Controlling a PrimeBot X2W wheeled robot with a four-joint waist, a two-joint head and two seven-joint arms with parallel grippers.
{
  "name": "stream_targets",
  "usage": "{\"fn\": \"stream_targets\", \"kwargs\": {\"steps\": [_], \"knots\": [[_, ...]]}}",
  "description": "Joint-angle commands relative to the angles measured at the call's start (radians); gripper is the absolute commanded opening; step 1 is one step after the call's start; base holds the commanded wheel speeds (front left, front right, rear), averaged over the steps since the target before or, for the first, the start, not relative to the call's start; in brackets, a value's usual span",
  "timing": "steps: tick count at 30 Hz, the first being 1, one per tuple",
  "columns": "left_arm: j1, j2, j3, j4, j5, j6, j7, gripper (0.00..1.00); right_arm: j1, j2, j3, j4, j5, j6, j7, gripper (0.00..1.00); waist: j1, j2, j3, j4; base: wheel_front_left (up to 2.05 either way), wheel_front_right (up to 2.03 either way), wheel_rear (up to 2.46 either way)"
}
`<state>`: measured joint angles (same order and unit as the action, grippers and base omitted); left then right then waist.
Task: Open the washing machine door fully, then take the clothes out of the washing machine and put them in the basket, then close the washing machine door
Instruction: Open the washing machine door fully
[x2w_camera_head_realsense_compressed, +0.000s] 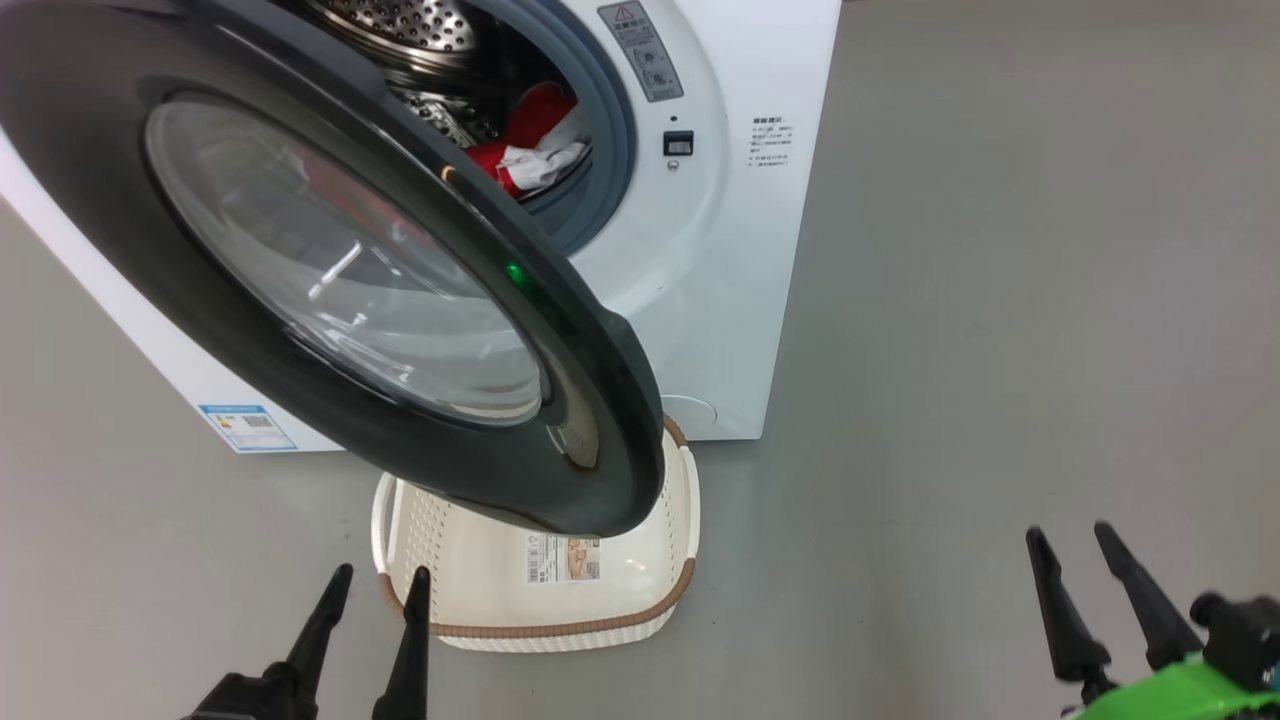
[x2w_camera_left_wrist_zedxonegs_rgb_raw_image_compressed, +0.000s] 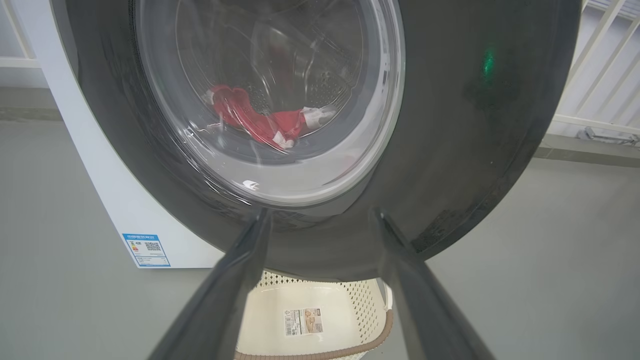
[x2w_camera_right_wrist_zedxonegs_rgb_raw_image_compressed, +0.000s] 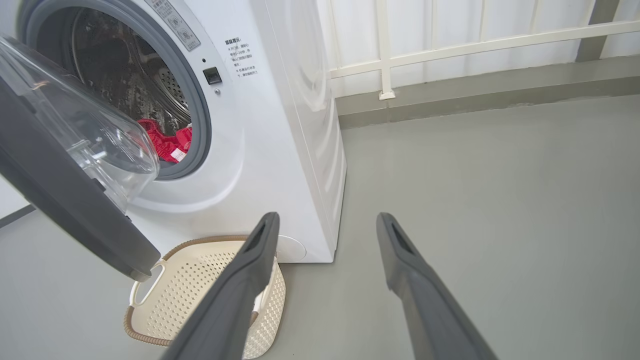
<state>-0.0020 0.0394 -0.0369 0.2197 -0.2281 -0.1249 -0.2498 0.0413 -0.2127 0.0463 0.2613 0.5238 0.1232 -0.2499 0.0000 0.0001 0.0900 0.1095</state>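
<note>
Since the washing machine door (x2w_camera_head_realsense_compressed: 340, 270) hangs only partway open, sticking out over the basket (x2w_camera_head_realsense_compressed: 560, 630) on the floor, opening it fully looks like step 1 imo. Both the left gripper (x2w_camera_head_realsense_compressed: 383, 572) and right gripper (x2w_camera_head_realsense_compressed: 1069, 530) sit low w/ fingers spread, nothing held. Door's prob heavy, stiff on its hinge, and the glossy rim = slippery, so hook its free edge, not the glass bowl. The red clothes (x2w_camera_head_realsense_compressed: 530, 140) lie inside the washing machine (x2w_camera_head_realsense_compressed: 740, 250) drum near the opening. They look soft, light, floppy, so pinch a bunched fold.
</note>
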Motion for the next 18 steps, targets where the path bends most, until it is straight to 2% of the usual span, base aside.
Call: {"fn": "stream_targets", "kwargs": {"steps": [1, 8, 18], "knots": [[-0.01, 0.011, 0.033, -0.029, 0.01, -0.005, -0.012, 1.0, 0.019, -0.001, -0.002, -0.036, -0.025, 0.008, -0.012, 1.0, 0.0, -0.0001, -0.002, 0.003, 0.0, 0.0, 0.0], [-0.006, 0.011, 0.033, -0.035, 0.005, -0.005, -0.012, 1.0, 0.095, 0.049, -0.049, -0.054, -0.1, 0.008, -0.012, 1.0, 0.0, -0.0001, -0.004, 0.005, 0.0, 0.0, 0.0], [-0.012, 0.011, 0.03, -0.038, 0.002, -0.005, -0.012, 1.0, 0.09, 0.063, -0.056, -0.066, -0.112, 0.008, -0.012, 1.0, 0.0, -0.0001, 0.007, 0.004, 0.0, 0.0, 0.0]]}}
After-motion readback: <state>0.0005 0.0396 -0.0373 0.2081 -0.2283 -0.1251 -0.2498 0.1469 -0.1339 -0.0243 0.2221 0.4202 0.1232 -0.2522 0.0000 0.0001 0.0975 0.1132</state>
